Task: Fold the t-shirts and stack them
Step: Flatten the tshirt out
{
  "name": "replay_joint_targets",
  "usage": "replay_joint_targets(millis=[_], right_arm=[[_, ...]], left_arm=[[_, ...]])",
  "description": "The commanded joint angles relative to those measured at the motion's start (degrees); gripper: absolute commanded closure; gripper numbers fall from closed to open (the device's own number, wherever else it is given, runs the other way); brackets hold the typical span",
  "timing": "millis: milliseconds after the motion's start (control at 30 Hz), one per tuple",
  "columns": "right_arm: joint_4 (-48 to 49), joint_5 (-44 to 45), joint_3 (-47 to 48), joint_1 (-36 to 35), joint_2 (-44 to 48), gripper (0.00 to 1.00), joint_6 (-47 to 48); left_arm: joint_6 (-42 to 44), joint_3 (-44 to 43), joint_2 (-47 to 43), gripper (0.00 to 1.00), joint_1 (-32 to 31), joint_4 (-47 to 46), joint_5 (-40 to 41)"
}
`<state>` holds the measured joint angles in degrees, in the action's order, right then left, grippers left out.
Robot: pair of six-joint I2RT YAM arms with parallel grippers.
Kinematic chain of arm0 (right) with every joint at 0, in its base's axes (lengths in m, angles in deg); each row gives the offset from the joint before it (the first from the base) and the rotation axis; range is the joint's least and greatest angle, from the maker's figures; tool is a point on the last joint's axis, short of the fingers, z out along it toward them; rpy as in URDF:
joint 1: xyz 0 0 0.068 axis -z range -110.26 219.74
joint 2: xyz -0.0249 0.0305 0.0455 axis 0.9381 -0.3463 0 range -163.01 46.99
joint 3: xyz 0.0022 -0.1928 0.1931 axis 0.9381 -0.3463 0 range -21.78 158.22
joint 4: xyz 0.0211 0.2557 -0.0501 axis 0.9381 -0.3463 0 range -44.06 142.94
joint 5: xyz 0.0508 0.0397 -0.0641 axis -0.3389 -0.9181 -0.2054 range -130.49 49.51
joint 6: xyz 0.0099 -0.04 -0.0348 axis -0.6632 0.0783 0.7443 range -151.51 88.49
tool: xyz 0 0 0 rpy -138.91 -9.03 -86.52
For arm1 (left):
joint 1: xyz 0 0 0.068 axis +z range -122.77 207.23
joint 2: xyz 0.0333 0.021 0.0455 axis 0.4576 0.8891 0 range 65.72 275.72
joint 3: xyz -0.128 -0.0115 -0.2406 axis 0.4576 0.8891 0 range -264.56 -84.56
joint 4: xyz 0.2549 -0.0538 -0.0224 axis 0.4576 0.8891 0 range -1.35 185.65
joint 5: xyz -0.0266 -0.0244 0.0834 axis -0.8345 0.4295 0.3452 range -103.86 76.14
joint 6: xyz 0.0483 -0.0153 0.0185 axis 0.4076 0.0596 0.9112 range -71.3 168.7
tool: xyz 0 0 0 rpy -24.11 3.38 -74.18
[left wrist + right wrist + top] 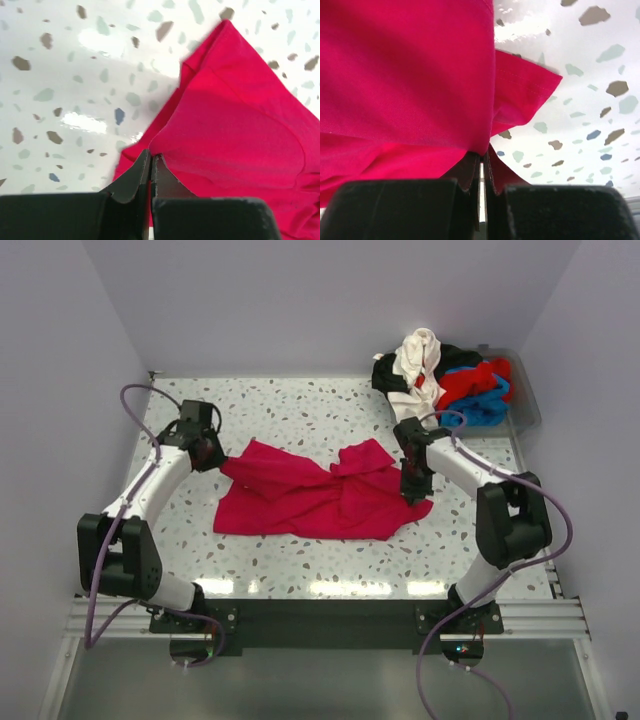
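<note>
A crimson t-shirt (320,495) lies rumpled and partly spread in the middle of the speckled table. My left gripper (212,455) is at its left corner, jaws shut on the cloth's edge (165,145); the gripper's tips (151,156) pinch a fold. My right gripper (413,490) is at the shirt's right edge, shut on the fabric (420,90), tips (484,156) buried under the hanging cloth. A pile of other shirts (440,380), white, black, red and blue, sits at the back right.
A clear plastic bin (520,390) at the back right corner holds the shirt pile. The speckled table (300,410) is walled by white panels on three sides. A metal rail (320,615) runs along the near edge by the arm bases.
</note>
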<state>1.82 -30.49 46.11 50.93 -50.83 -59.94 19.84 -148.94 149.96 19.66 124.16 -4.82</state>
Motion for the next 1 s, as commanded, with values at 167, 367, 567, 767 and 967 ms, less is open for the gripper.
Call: replay_joint_targets(millis=[167,367,567,767,967], right_arm=[[-2.41,1.78,7.67,0.61,1.76,0.45,1.70],[4.07,-3.47,16.99,3.60,-5.08,0.47,0.66],[8.57,-8.50,23.06,4.22,-13.88,0.52,-1.19],[12.70,-9.82,26.93,4.31,-20.48,0.53,-1.81],[12.97,-9.82,27.90,4.22,-23.03,0.56,-1.63]], left_arm=[[2.14,0.83,-2.16,1.00,5.20,0.97,-0.60],[2.76,1.54,-3.47,1.00,7.57,1.05,-1.74],[2.15,1.45,-3.65,1.00,7.57,1.41,-3.41],[1.44,1.45,-3.83,1.00,7.57,1.58,-4.12],[1.44,1.63,-4.09,1.00,7.57,2.20,-3.94]])
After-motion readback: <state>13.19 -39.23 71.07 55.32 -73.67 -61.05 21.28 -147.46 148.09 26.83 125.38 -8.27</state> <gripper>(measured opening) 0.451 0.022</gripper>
